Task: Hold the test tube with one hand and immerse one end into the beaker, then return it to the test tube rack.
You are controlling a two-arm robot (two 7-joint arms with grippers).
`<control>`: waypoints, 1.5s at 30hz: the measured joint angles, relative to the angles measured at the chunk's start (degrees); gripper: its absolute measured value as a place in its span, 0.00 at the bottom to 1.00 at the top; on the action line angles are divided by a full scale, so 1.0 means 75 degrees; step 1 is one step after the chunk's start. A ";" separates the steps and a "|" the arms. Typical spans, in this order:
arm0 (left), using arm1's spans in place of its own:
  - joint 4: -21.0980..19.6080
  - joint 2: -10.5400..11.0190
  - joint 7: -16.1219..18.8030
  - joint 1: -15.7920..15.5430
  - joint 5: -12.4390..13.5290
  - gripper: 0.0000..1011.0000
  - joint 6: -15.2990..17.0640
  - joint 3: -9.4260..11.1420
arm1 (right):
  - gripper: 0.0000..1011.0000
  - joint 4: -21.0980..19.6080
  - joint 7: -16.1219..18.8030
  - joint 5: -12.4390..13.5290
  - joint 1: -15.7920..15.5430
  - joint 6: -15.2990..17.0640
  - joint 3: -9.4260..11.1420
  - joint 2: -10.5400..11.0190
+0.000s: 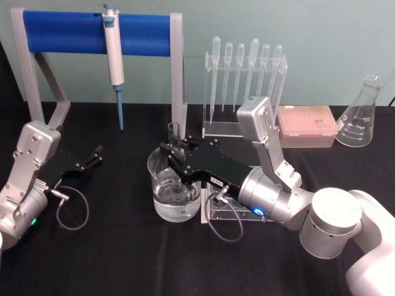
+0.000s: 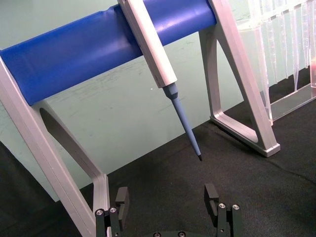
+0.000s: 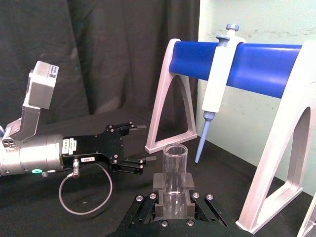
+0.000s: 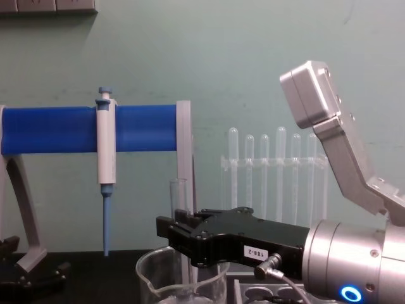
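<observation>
The right gripper (image 1: 175, 163), at the centre of the head view, pinches the test tube (image 1: 174, 132) at about mid-height, with its jaws pressed against the glass on both sides. The tube stands upright, open rim up. Its round end is down inside the beaker (image 1: 159, 198), at or just under the clear liquid; how deep it sits is hard to tell. To do the dip well, the arm should hold the tube vertical and clear of the beaker's wall and spout, and lower it only until the end is wet. It should then lift straight up before swinging toward the rack (image 4: 250, 292), just beside the beaker at the lower right of the chest view. The left gripper (image 1: 92, 157), spread and idle, sits low over the table in the left part of the head view.
</observation>
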 joint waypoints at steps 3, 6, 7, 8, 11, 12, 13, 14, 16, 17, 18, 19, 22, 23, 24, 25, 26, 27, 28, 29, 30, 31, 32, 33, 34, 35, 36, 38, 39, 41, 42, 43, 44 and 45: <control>0.0000 0.0000 0.0000 0.0000 0.0000 0.99 0.0000 0.0000 | 0.22 0.0000 -0.0001 0.0000 0.0002 0.0001 -0.0001 0.0001; 0.0000 0.0000 0.0000 0.0000 0.0000 0.99 0.0000 0.0000 | 0.22 0.0000 -0.0001 0.0000 0.0004 0.0002 -0.0001 0.0001; 0.0000 0.0000 0.0000 0.0000 0.0000 0.99 0.0000 0.0000 | 0.22 0.0000 -0.0002 0.0000 0.0005 0.0002 -0.0001 0.0002; 0.0000 0.0000 0.0000 0.0000 0.0000 0.99 0.0000 0.0000 | 0.22 0.0000 -0.0002 0.0000 0.0005 0.0002 -0.0001 0.0001; 0.0000 0.0000 0.0000 0.0000 0.0000 0.99 0.0000 0.0000 | 0.22 0.0000 -0.0003 0.0000 0.0006 0.0004 -0.0001 0.0001; 0.0000 0.0000 0.0000 0.0000 0.0000 0.99 0.0000 0.0000 | 0.22 0.0000 -0.0003 0.0000 0.0006 0.0004 -0.0001 0.0001; 0.0000 0.0000 0.0000 0.0000 0.0000 0.99 0.0000 0.0000 | 0.22 0.0000 -0.0003 0.0000 0.0006 0.0005 -0.0001 0.0001; 0.0000 0.0000 0.0000 0.0000 0.0000 0.99 0.0000 0.0000 | 0.22 0.0000 -0.0003 0.0000 0.0006 0.0005 -0.0001 0.0001; 0.0000 0.0000 0.0000 0.0000 0.0000 0.99 0.0000 0.0000 | 0.22 0.0000 -0.0003 0.0000 0.0006 0.0007 -0.0001 0.0001; 0.0000 0.0000 0.0000 0.0000 0.0000 0.99 0.0000 0.0000 | 0.22 0.0000 -0.0003 0.0000 0.0006 0.0007 0.0000 0.0001; 0.0000 0.0000 0.0000 0.0000 0.0000 0.99 0.0000 0.0000 | 0.22 0.0000 -0.0004 0.0000 0.0006 0.0008 0.0000 0.0001; 0.0000 0.0000 0.0000 0.0000 0.0000 0.99 0.0000 0.0000 | 0.22 0.0000 -0.0003 0.0000 0.0006 0.0008 -0.0001 0.0001; 0.0000 0.0000 0.0000 0.0000 0.0000 0.99 0.0000 0.0000 | 0.22 0.0001 -0.0004 0.0000 0.0006 0.0010 -0.0001 0.0001; 0.0000 0.0000 0.0000 0.0000 0.0000 0.99 0.0000 0.0000 | 0.22 0.0000 -0.0004 0.0000 0.0006 0.0011 0.0000 0.0001; 0.0000 0.0000 0.0000 0.0000 0.0000 0.99 0.0000 0.0000 | 0.22 0.0000 -0.0005 0.0000 0.0006 0.0011 -0.0001 0.0001; 0.0000 0.0000 0.0000 0.0000 0.0000 0.99 0.0000 0.0000 | 0.22 0.0001 -0.0005 0.0000 0.0006 0.0011 0.0000 0.0001; 0.0000 0.0000 0.0000 0.0000 0.0000 0.99 0.0000 0.0000 | 0.22 0.0000 -0.0005 0.0000 0.0006 0.0011 0.0000 0.0001; 0.0000 0.0000 0.0000 0.0000 0.0000 0.99 0.0000 0.0000 | 0.22 0.0000 -0.0006 0.0000 0.0006 0.0011 0.0000 0.0001; 0.0000 0.0000 0.0000 0.0000 0.0000 0.99 0.0000 0.0000 | 0.22 0.0000 -0.0007 0.0000 0.0006 0.0011 0.0000 0.0001; 0.0000 0.0000 0.0000 0.0000 0.0000 0.99 0.0000 0.0000 | 0.22 0.0000 -0.0007 0.0001 0.0006 0.0011 0.0000 0.0001; 0.0000 0.0000 0.0000 0.0000 0.0000 0.99 0.0000 0.0000 | 0.22 0.0000 -0.0007 0.0000 0.0006 0.0011 0.0000 0.0001; 0.0000 0.0000 0.0000 0.0000 0.0000 0.99 0.0000 0.0000 | 0.22 0.0000 -0.0007 0.0000 0.0006 0.0011 0.0000 0.0001; 0.0000 0.0000 0.0000 0.0000 0.0000 0.99 0.0000 0.0000 | 0.22 0.0001 -0.0007 0.0000 0.0006 0.0011 -0.0001 0.0001; 0.0000 0.0000 0.0000 0.0000 0.0000 0.99 0.0000 0.0000 | 0.22 0.0000 -0.0007 0.0000 0.0006 0.0011 0.0000 0.0001; 0.0000 0.0000 0.0000 0.0000 0.0000 0.99 0.0000 0.0000 | 0.22 0.0000 -0.0007 0.0000 0.0006 0.0011 0.0000 0.0001; 0.0000 0.0000 0.0000 0.0000 0.0000 0.99 0.0000 0.0000 | 0.22 0.0000 -0.0007 0.0000 0.0006 0.0011 0.0000 0.0001; 0.0000 0.0000 0.0000 0.0000 0.0000 0.99 0.0000 0.0000 | 0.22 0.0000 -0.0007 0.0000 0.0006 0.0011 0.0000 0.0001; 0.0000 0.0000 0.0000 0.0000 0.0000 0.99 0.0000 0.0000 | 0.22 0.0000 -0.0007 0.0000 0.0006 0.0011 0.0000 0.0001; 0.0000 0.0000 0.0000 0.0000 0.0000 0.99 0.0000 0.0000 | 0.22 0.0000 -0.0007 0.0000 0.0006 0.0011 0.0000 0.0001; 0.0000 0.0000 0.0000 0.0000 0.0000 0.99 0.0000 0.0000 | 0.22 0.0000 -0.0007 0.0000 0.0006 0.0011 0.0000 0.0001; 0.0000 0.0000 0.0000 0.0000 0.0000 0.99 0.0000 0.0000 | 0.22 0.0000 -0.0007 0.0000 0.0006 0.0011 0.0000 0.0001; 0.0000 0.0000 0.0000 0.0000 0.0000 0.99 0.0000 0.0000 | 0.22 0.0000 -0.0007 0.0000 0.0006 0.0011 0.0000 0.0001; 0.0000 0.0000 0.0000 0.0000 0.0000 0.99 0.0000 0.0000 | 0.22 0.0000 -0.0007 0.0000 0.0006 0.0010 -0.0001 0.0001; 0.0000 0.0000 0.0000 0.0000 0.0000 0.99 0.0000 0.0000 | 0.22 0.0000 -0.0007 0.0000 0.0006 0.0011 -0.0001 0.0001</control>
